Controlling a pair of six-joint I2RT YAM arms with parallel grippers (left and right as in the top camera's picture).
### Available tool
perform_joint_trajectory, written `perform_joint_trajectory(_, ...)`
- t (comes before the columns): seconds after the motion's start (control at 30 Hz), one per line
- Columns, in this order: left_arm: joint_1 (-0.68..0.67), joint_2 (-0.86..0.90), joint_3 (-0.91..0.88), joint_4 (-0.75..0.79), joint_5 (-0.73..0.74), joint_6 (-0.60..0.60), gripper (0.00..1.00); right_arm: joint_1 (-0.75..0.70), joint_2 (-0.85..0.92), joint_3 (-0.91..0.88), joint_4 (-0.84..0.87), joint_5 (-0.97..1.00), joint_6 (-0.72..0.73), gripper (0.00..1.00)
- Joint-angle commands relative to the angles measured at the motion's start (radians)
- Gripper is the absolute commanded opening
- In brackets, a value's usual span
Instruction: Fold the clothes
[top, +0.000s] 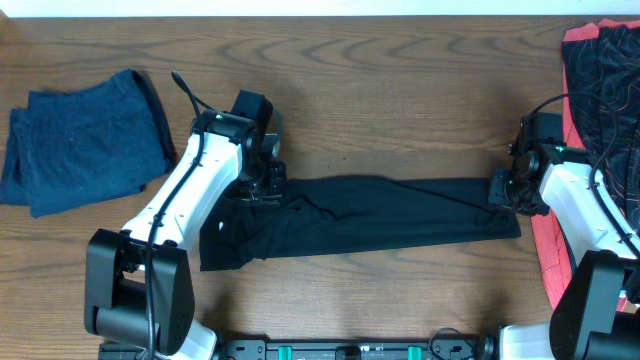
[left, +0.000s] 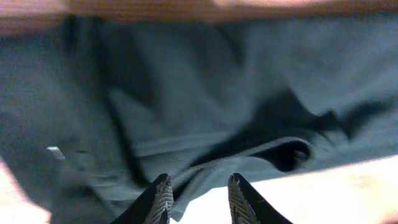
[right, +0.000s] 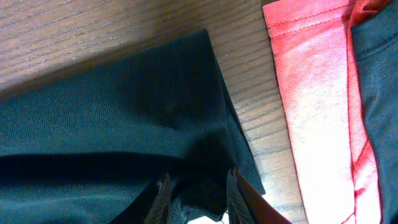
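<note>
- Black garment (top: 380, 210): lies flat on the wooden table (top: 400, 80) as one long strip. Its long axis runs straight from the left pincer (top: 262, 180) to the right pincer (top: 503, 190).
- Right pincer: jaws narrowly parted, with the garment's end corner lying loose below them. The rest of the cloth stretches away from its tips toward the other arm.
- Left pincer: fingers close together, low over the far edge of the wider end, with a hem just ahead of the tips. The wrist view is blurred, but no cloth is clamped.
- Governing relation: each arm stands at its own end of the strip, and neither is nearer the middle. A fold across the short axis would call for carrying one end along the strip toward the opposite pincer.
- Red cloth (right: 311, 93): near the right pincer on its outer side, with bare wood between it and the black corner.
- Blue cloth (top: 85, 145): well apart from the left pincer, on its outer side.
</note>
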Motion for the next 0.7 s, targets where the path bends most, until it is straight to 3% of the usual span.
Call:
perform_joint_trajectory(0.0, 0.002, 0.009, -0.012, 0.015, -0.167, -0.061, 0.32, -0.006, -0.015, 0.002, 0.002, -0.008, 0.007, 0.29)
perform_joint_trajectory(0.33, 0.021, 0.013, -0.192, 0.222, -0.188, -0.081, 0.32, -0.006, -0.015, 0.002, -0.001, -0.008, 0.007, 0.29)
perform_joint_trajectory(0.5, 0.111, 0.013, -0.237, 0.228, -0.221, -0.161, 0.27, -0.006, -0.015, 0.002, 0.0, -0.008, 0.007, 0.29)
perform_joint_trajectory(0.67, 0.182, 0.013, -0.237, 0.235, -0.162, -0.173, 0.27, -0.006, -0.015, 0.002, 0.003, -0.008, 0.007, 0.3)
